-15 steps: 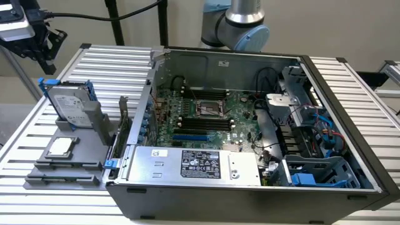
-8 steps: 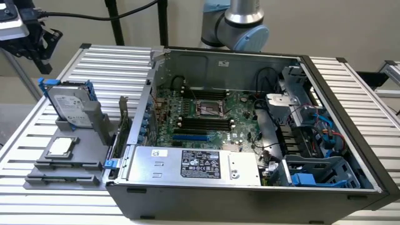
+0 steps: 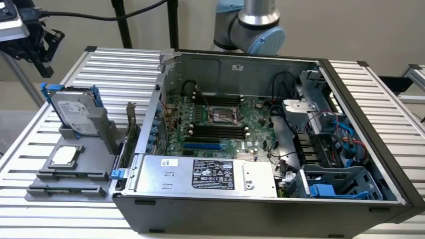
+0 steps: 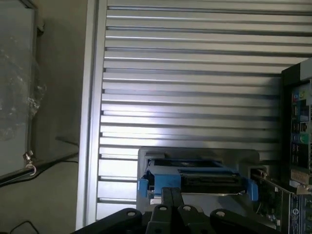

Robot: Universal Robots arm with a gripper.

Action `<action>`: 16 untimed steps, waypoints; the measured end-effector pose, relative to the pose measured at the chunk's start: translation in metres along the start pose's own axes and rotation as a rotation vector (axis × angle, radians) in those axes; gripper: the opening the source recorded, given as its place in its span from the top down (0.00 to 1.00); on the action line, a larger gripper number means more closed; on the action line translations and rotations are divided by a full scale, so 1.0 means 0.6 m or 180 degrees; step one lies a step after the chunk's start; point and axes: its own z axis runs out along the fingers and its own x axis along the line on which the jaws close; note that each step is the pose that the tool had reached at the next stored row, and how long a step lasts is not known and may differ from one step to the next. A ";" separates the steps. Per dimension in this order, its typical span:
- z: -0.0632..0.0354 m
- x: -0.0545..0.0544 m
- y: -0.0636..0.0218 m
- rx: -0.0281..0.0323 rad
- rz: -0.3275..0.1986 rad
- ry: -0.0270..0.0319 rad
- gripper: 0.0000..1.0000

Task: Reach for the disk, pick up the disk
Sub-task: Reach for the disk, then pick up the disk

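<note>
Open air above the upright disk (image 3: 73, 112), bare slatted table (image 3: 113, 69) around, computer case (image 3: 265, 214) wall close beside it

1. The arm joint (image 3: 256, 22) is a silver-grey metal cylinder with a rounded pale blue cap.
2. The end effector (image 3: 41, 62) is matt black, angular and blocky.
3. A thick black cable (image 3: 79, 16) leads off from a pale grey wrist block (image 3: 10, 25).
4. In the wrist view the end effector (image 4: 170, 192) shows two slim black fingers (image 4: 166, 200) with squared tips.
5. Four round silvery screw heads (image 4: 161, 208) sit in a row across its black body.
</note>
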 end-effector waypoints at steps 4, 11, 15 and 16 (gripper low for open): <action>0.000 0.000 0.000 0.0000 -0.0227 0.0008 0.89; 0.000 0.000 0.000 0.0000 -0.0634 0.0024 0.89; 0.000 0.000 0.000 0.0001 -0.0865 0.0032 0.89; 0.000 0.000 0.000 0.0001 -0.0924 0.0033 0.89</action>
